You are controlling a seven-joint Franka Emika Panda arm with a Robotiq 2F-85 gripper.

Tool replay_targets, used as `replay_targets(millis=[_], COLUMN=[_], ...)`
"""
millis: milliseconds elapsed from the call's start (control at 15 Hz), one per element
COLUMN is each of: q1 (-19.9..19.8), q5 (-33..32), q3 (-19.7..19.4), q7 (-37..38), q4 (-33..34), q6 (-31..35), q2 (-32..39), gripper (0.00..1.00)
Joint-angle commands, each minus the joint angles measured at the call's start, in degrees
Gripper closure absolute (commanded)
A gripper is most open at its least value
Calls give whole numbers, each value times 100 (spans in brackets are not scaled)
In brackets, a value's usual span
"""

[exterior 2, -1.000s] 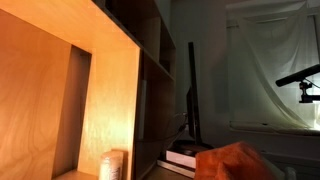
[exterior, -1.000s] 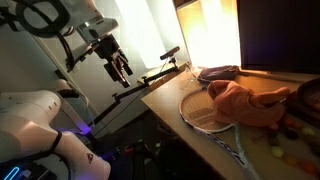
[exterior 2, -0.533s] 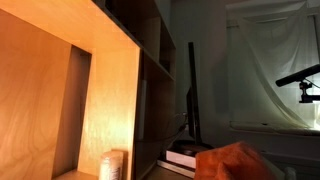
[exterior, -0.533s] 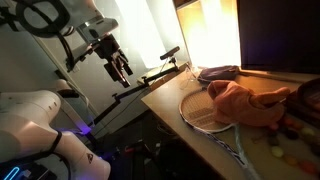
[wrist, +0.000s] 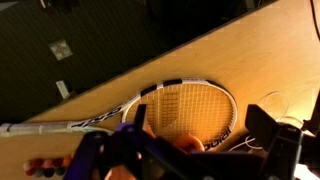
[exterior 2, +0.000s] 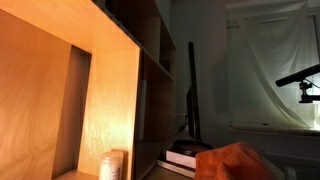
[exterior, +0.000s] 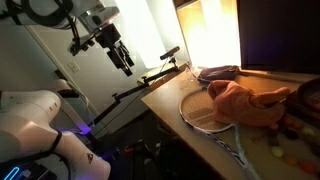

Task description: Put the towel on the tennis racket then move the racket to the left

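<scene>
Up in the air, well away from the table (exterior: 165, 98), the gripper (exterior: 123, 58) hangs on the end of the arm. It points down and a bit sideways. In the wrist view its two fingers (wrist: 105, 150) are dark blurry shapes at the bottom, and they sit far apart with nothing between them. So the gripper is wide open and holds nothing. The tennis racket (exterior: 200, 108) lies flat on the wooden table, near the edge. Its round head is on the side nearer the gripper, and its handle runs off along the table edge toward the bottom of the picture. The orange towel (exterior: 245, 100) lies in a soft, lumpy heap on top of the racket head. It covers one part of the strings, and the rest of the strings show. In the wrist view the racket (wrist: 190, 105) shows from above, with its white and black rim and its handle going off to one side. In an exterior view only the top of the towel (exterior 2: 237, 163) peeks up at the bottom, next to a big wooden shelf (exterior 2: 60, 90). A bright glowing box (exterior: 210, 35) stands at the back of the table. Part of the robot, big and white (exterior: 30, 115), sits low down beside the table.
</scene>
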Motion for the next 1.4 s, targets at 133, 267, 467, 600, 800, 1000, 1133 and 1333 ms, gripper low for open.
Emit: replay_targets(millis=[133, 267, 467, 600, 800, 1000, 1133, 1333], q1=[-23, -6, -57, -115, -244, -345, -382, -384], q5=[-45, -26, -13, -29, -191, -423, -595, -797], q3=[215, 191, 172, 166, 171, 129, 77, -17], q7=[293, 271, 405, 655, 1050, 1309, 1371, 1386], q4=[1282, 1713, 2419, 2823, 3235, 3467, 3526, 3466], q6=[-146, -208, -268, -305, -235, -262, -308, -338], q2=[948, 1233, 1779, 2129, 2561, 2879, 3025, 3104], gripper=[0, 0, 0, 0, 0, 0, 0, 0])
